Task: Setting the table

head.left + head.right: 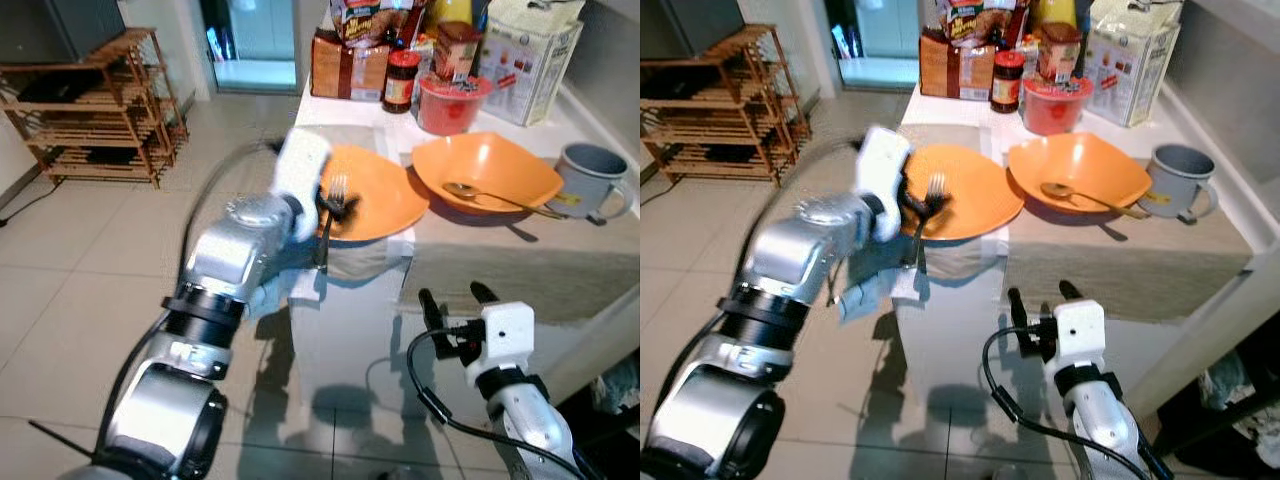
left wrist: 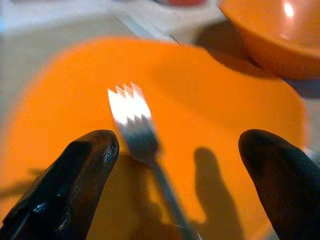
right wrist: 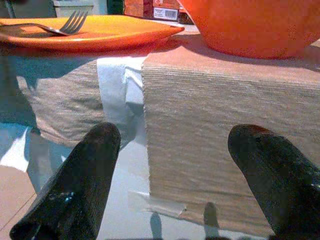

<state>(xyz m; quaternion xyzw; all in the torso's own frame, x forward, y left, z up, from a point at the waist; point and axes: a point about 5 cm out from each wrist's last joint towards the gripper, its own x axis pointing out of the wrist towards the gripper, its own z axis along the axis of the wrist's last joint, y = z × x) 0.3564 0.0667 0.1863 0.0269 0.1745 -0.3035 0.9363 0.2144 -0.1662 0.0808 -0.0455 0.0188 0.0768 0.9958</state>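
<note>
Left gripper (image 1: pixel 335 208): fingers spread wide over the orange plate (image 1: pixel 385 195), gripping nothing.
Fork (image 2: pixel 137 127): lying on the plate, between the open fingers.
Right gripper (image 1: pixel 458 305): open, empty, low in front of the desk (image 1: pixel 500 265).
Risk: the plate overhangs the desk edge; a downward push could tip it off.
Risk: fingers closing off-centre could skid the fork away.

No legible text: print on the boxes (image 1: pixel 350 45) and carton (image 1: pixel 528 60) too blurred.
</note>
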